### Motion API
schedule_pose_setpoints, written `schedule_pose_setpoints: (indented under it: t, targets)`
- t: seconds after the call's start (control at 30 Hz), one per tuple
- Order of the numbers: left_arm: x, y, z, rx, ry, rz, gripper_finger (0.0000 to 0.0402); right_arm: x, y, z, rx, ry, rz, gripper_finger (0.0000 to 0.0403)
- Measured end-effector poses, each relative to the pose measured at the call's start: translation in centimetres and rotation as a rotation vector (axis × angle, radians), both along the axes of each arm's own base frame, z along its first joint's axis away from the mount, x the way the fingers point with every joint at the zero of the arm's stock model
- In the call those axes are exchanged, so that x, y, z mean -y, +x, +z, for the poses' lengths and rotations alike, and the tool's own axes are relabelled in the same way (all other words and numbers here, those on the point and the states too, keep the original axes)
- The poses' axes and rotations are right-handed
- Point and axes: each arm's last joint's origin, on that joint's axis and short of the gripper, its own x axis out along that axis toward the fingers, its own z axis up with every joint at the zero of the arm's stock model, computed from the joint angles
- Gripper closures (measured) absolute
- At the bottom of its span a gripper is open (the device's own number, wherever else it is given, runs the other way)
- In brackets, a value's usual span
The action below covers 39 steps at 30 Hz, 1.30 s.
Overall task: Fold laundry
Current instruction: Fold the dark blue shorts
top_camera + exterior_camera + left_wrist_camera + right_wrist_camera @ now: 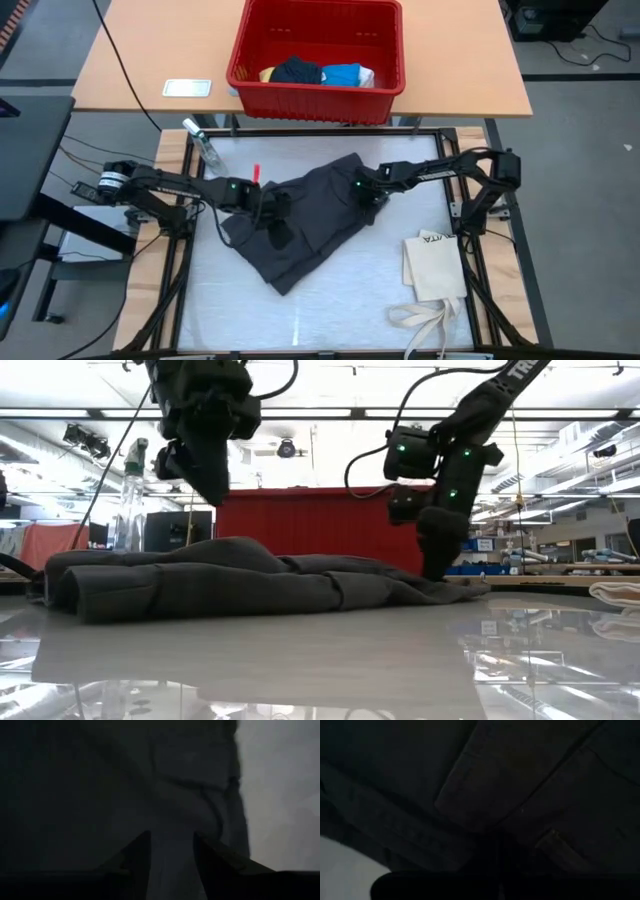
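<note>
1. A white work surface (330, 300) sits inside a dark metal frame. Behind it stands a light wooden table (150, 50).
2. On the wooden table is a red plastic basket (318, 48) with straight walls. It holds small soft pieces of cloth: navy (297, 70), bright blue (343, 74), and a sliver each of yellow and white.
3. A small flat white card (188, 88) also lies on the wooden table.
4. The low view looks across the glossy surface into a large workshop with ceiling lights.
5. Dark grey cargo shorts (310, 225) lie crumpled in the middle of the white surface, in thick soft folds, with stitched pocket seams showing in the right wrist view.
6. The left gripper (275, 222) hangs just above the shorts' left half. Its fingers (137, 852) are apart, with nothing between them.
7. The right gripper (368, 203) presses down on the shorts' right edge. Whether its fingers pinch the cloth cannot be told.
8. A flat cream tote bag (435, 265) with long straps lies near the right front corner.
9. A clear plastic bottle (200, 140) stands at the back left corner.
</note>
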Motion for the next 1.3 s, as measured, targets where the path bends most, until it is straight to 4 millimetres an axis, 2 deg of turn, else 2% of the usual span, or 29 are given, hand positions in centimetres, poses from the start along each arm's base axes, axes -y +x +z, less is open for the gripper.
schedule_pose_setpoints:
  t: [0.3, 0.47, 0.63, 0.73, 0.87, 0.97, 1.07, 1.17, 1.3]
  targets:
    - [0.8, 0.0, -0.1, 0.005, -0.026, -0.022, 0.0251, -2.7, -0.5, 0.9, -0.044, 0.054, 0.047, 0.0398]
    - [1.3, -0.8, -2.5, -0.034, -0.034, -0.033, 0.0251, -4.7, -0.6, 1.2, -0.068, 0.028, 0.031, 0.0398]
    - [1.5, -1.6, -5.8, -0.027, -0.131, -0.016, 0.0251, -6.5, -1.0, 2.8, -0.02, -0.005, -0.014, 0.0398]
    - [1.8, -1.6, -6.1, 0.031, -0.159, -0.022, 0.0251, -7.4, -1.1, 3.8, 0.024, -0.009, -0.052, 0.0398]
    - [1.6, -1.8, -6.3, 0.003, -0.134, -0.042, 0.0251, -8.6, -1.1, 5.1, 0.125, -0.009, -0.142, 0.0398]
    - [1.0, -2.5, -6.6, -0.079, -0.072, -0.092, 0.0251, -9.7, 0.1, 5.9, 0.276, 0.068, -0.207, 0.0398]
    - [0.3, -2.9, -7.0, -0.133, -0.028, -0.163, 0.0251, -10.8, 2.3, 6.1, 0.467, 0.153, -0.236, 0.0399]
    - [-0.3, -2.9, -7.5, -0.098, -0.07, -0.216, 0.0251, -11.5, 4.4, 5.0, 0.571, 0.199, -0.297, 0.04]
    - [0.1, -3.0, -9.0, 0.002, -0.22, -0.236, 0.0251, -11.6, 6.1, 2.5, 0.52, 0.165, -0.434, 0.04]
